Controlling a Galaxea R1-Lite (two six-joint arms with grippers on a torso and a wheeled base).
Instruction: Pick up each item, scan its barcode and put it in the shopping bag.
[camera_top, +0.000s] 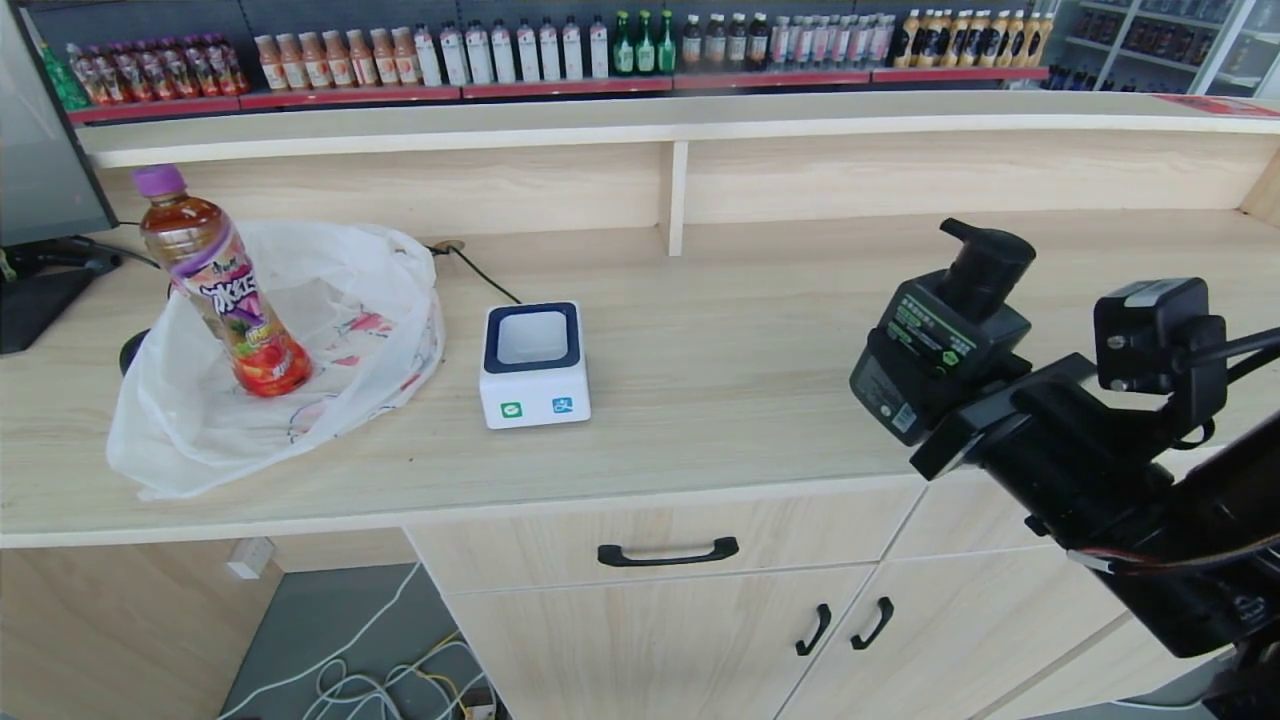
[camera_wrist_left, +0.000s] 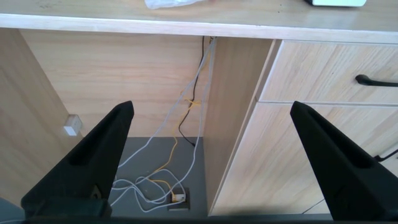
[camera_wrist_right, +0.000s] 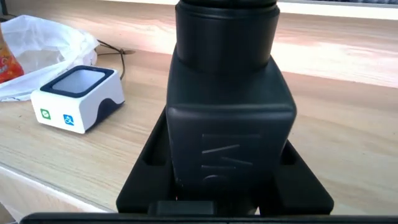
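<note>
Black pump bottle: roughly upright, clamped in right gripper over counter right side; scanner well to its left, shopping bag beyond; left gripper spread, empty, just past counter's front edge.

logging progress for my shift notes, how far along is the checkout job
Done: the tea bottle already sits in the shopping bag. In hand: the right end effector holds a black pump bottle, right of the scanner. Left: scanning its barcode and bagging it.
</note>
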